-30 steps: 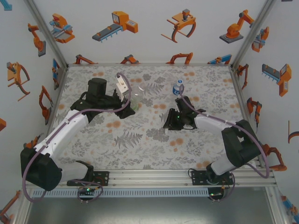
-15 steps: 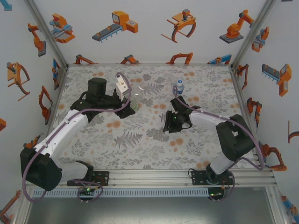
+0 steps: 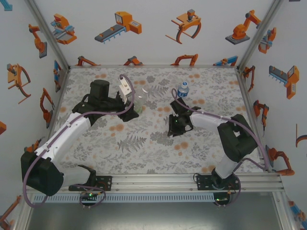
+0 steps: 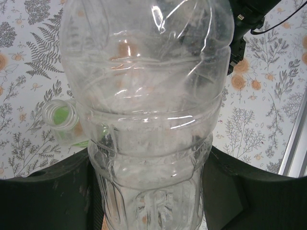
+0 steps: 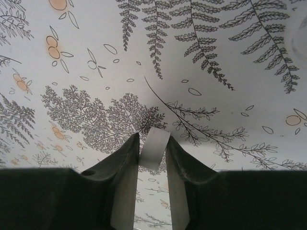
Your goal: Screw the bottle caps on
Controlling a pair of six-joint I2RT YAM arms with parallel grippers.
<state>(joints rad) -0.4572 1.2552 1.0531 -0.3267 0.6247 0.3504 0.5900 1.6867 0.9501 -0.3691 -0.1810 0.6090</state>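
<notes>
One white cap [image 5: 154,147] is pinched tight in the right gripper [image 5: 152,143], with the blue-labelled bottle [image 3: 182,89] at its 12 o'clock from above. The left gripper [image 3: 135,99] clamps the clear bottle [image 4: 144,96], with the green-tinted bottle [image 4: 60,115] at 9 o'clock: three bottles in all.
</notes>
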